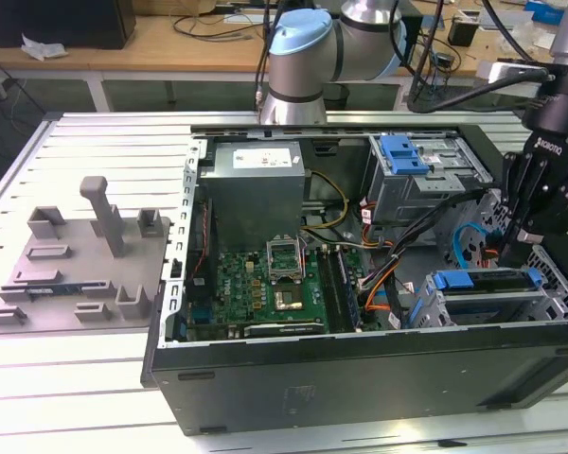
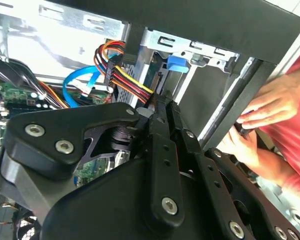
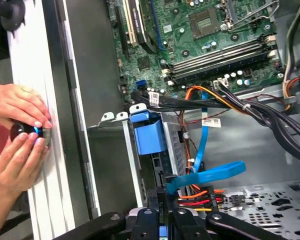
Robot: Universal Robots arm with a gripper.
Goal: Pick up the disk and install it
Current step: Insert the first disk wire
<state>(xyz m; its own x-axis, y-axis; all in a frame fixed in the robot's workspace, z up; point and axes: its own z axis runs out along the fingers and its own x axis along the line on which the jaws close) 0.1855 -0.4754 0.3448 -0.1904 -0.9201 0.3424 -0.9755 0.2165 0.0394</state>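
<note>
The gripper [image 1: 507,248] hung inside the open computer case [image 1: 360,378], just above the drive cage [image 1: 483,301], over the end away from the cage's larger blue tab [image 1: 454,280]. In the first wrist view the gripper [image 3: 164,212] sat close against the perforated cage [image 3: 176,145], in line with the blue tab [image 3: 147,132]. A narrow dark strip [image 3: 158,185] ran between the two. I could not tell whether that strip was the disk. The disk could not be picked out with certainty anywhere around the cage. The gripper was most likely grasping something.

A flat blue cable [image 3: 210,175] crossed just beside the cage. An orange-and-yellow wire bundle [image 2: 122,75] ran near it, close to the gripper [image 2: 163,100]. The green motherboard [image 1: 265,284] lay beside the cage, deeper in the case, with the grey power supply [image 1: 256,189] beyond it. Outside the case wall nearest the cage, a person's hand [image 3: 17,105] and a second hand [image 3: 12,162] closed over a small dark object [image 3: 24,131] on the white slatted table [image 3: 40,75]. A grey fixture plate [image 1: 76,265] sat well apart from the cage, outside the far end of the case.
</note>
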